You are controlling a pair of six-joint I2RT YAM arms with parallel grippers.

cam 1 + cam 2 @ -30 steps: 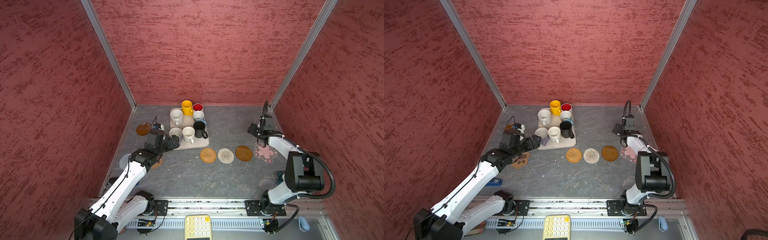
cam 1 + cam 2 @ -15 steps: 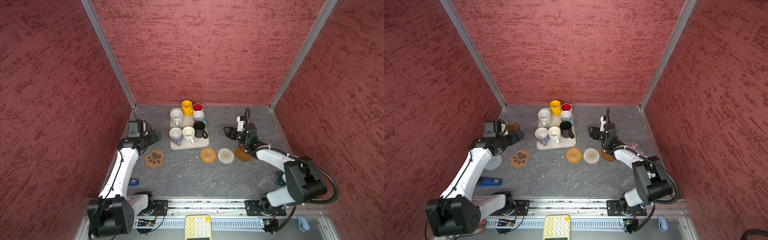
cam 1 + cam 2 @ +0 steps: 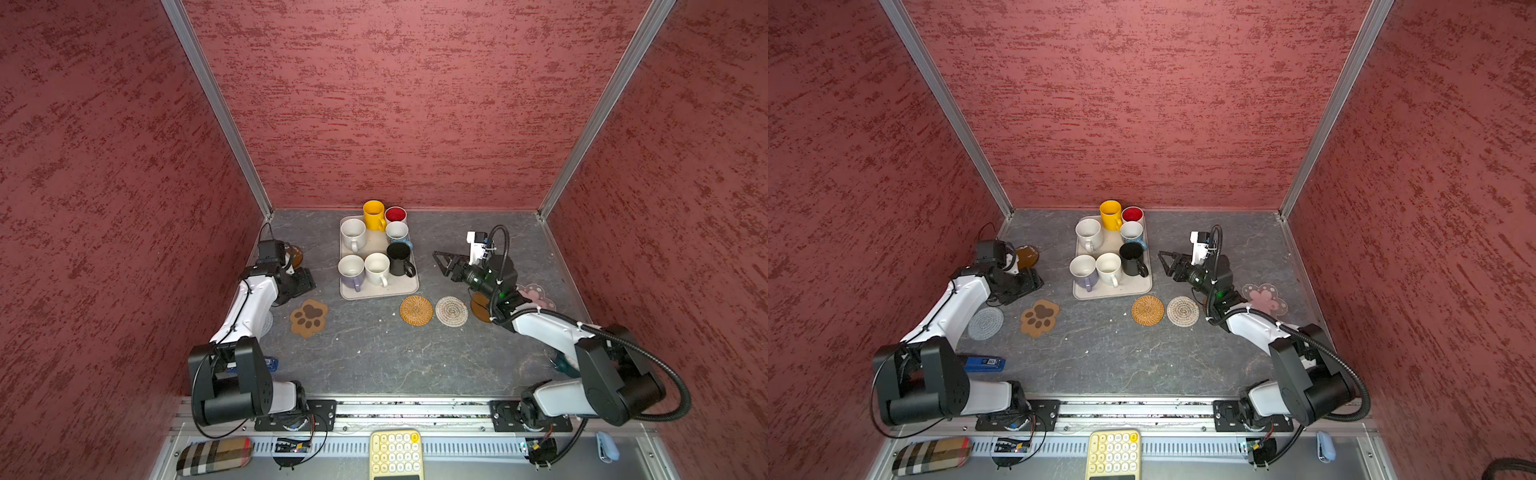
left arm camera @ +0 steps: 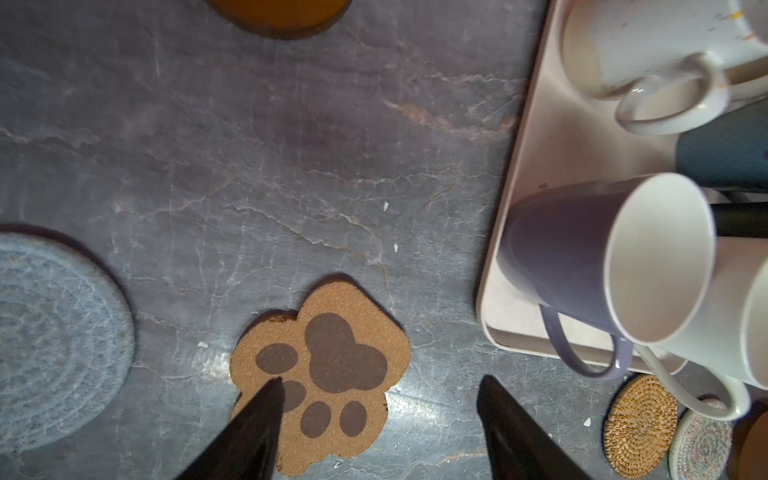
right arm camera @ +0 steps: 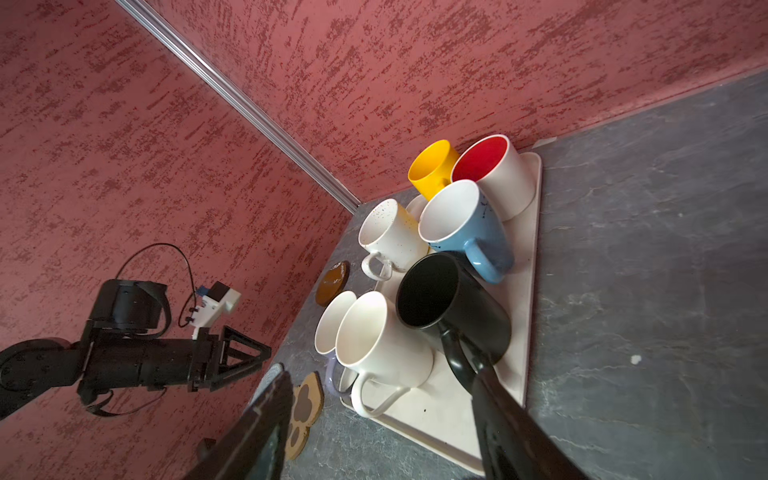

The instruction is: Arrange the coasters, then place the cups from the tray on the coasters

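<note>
Step in hand looks like coaster arranging, with no cup placed yet: all seven mugs sit on the cream tray [image 3: 374,294] at the back middle of the table. Left gripper [image 4: 380,380] is spread and empty above the brown paw coaster [image 4: 332,361], one finger overlapping its edge in the left wrist view; contact cannot be told. Right gripper [image 5: 380,372] is also spread and empty, pointing at the tray's near side, with the black mug [image 5: 453,316] handle just beside one finger. Tan rattan coaster [image 3: 416,310] and whitish woven coaster [image 3: 451,311] lie in a row in front of the tray, with an amber disc [image 3: 480,309] half hidden under the right arm and the pink flower coaster [image 3: 1264,300] beyond. Grey woven coaster [image 3: 985,323] and a second amber disc [image 3: 1026,257] sit left, apart from that row. Next move is probably the left gripper dropping to pinch the paw coaster; it lies thin and flat, so the fingers must reach the tabletop.
</note>
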